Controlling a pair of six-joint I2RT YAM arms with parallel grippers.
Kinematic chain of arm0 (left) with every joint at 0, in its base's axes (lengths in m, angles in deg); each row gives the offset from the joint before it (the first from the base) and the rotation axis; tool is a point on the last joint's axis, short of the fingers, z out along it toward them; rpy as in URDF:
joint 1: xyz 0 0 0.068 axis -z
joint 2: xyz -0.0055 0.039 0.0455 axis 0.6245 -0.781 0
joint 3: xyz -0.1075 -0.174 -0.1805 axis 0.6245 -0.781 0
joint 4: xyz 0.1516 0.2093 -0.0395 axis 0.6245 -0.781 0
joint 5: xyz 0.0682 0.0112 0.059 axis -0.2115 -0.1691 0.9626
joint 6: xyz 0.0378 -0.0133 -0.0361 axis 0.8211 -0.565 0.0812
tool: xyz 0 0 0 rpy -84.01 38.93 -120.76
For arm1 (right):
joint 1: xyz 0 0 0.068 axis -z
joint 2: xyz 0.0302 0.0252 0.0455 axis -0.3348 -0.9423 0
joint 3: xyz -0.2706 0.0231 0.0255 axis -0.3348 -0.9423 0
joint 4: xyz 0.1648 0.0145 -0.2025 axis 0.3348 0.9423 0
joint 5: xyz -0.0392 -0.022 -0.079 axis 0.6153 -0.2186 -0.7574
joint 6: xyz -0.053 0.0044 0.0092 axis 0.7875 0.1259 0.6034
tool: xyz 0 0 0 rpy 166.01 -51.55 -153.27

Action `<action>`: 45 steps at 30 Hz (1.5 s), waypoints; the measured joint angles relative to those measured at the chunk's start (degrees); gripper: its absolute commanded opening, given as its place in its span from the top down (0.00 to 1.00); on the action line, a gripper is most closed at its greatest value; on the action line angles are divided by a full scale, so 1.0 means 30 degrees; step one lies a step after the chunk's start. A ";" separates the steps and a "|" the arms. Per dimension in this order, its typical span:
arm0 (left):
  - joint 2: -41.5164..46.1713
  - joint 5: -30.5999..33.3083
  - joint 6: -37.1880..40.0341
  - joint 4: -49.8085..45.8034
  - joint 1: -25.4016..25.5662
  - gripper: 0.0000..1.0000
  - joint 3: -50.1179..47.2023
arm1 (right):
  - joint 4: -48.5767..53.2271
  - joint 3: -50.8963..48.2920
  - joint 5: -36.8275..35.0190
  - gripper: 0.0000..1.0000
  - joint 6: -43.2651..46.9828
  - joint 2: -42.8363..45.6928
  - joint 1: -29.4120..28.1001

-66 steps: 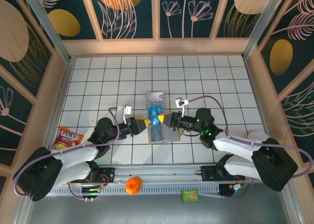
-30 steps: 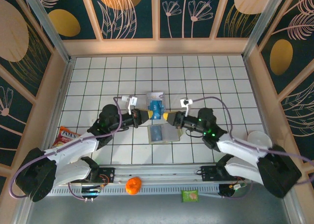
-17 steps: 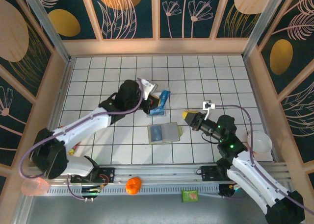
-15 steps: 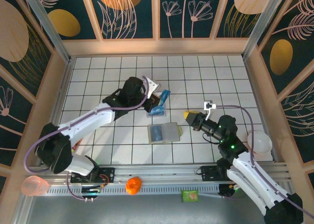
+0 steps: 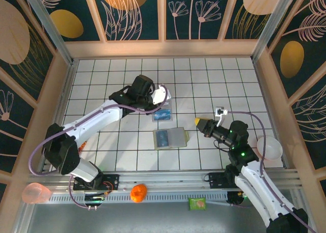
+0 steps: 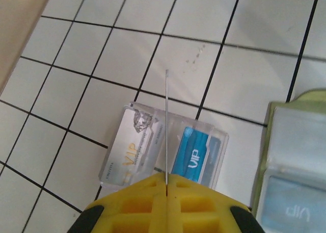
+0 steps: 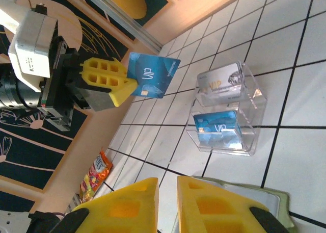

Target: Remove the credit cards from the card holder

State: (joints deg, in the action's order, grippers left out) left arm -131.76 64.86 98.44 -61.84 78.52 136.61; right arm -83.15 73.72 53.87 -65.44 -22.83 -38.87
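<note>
Left pincer (image 6: 166, 181) grips one card (image 7: 153, 75); tray (image 7: 257, 103) holds two, holder (image 5: 179, 137) seemingly one.

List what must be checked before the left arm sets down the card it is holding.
1. Grip: left gripper is shut on the held blue card, which stands on edge. Ok.
2. Aim: from the left wrist, the card's edge seems to line up with the middle divide of the clear tray, not with one compartment. Not ok.
3. Room: the compartments hold a whitish card and a tray blue card. Cannot tell if another fits.
4. Right gripper: empty, well off from the tray. Ok.
5. Card holder not emptied: a pocketed blue card lies inside. Not ok.
</note>
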 measured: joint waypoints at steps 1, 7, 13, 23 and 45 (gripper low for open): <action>-0.0284 0.0073 0.0401 -0.0240 -0.0007 1.00 0.0029 | 0.0058 0.0000 0.0058 0.82 0.0000 0.0000 0.0080; -0.1792 -0.0182 0.2106 -0.1916 -0.0423 1.00 0.0648 | 0.0401 0.0000 0.0080 0.82 0.0000 -0.0015 0.0328; -0.3432 -0.0357 0.3322 -0.3089 -0.0845 1.00 0.2499 | 0.0750 0.0000 0.0073 0.82 0.0000 -0.0022 0.0342; -0.5020 -0.0787 0.4626 -0.4495 -0.0954 1.00 0.3082 | 0.0933 0.0000 0.0058 0.82 0.0000 -0.0568 0.0408; -0.6200 -0.1115 0.4823 -0.4401 -0.0954 1.00 0.3585 | 0.0925 0.0007 0.0066 0.82 0.0000 -0.1224 0.0444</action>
State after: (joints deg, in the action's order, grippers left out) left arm -150.36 61.51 112.90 -75.04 75.66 147.36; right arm -80.38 73.74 54.06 -65.44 -26.50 -37.54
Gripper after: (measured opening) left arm 0.043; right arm 0.178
